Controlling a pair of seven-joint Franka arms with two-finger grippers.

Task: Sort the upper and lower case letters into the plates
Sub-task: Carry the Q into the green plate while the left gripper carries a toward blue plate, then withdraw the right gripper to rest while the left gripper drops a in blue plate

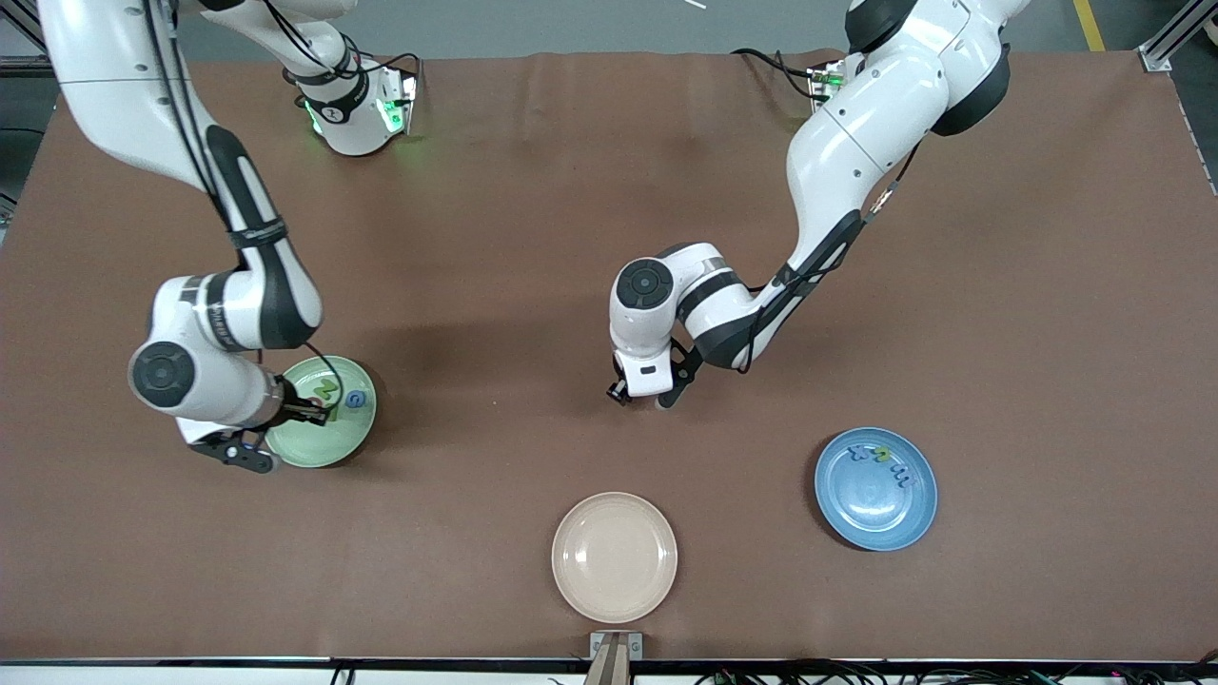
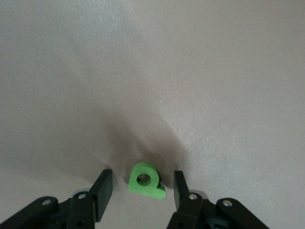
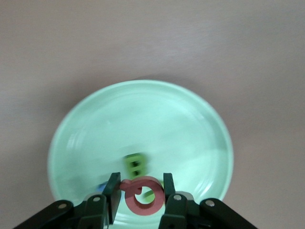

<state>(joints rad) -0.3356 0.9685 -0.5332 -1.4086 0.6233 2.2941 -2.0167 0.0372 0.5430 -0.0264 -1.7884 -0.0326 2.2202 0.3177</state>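
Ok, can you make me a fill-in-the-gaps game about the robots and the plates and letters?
1. The right gripper holds a ____ letter over the green plate.
2. The left gripper has its fingers on either side of a ____ letter lying on the table.
3. The cream plate has ____ letters in it.
4. The plate nearest the left gripper's end of the table is ____.

Missing words: red; green; no; blue

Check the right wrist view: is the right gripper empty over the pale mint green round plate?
No: the right gripper holds a red curled foam letter between its fingers, above the pale mint green plate.
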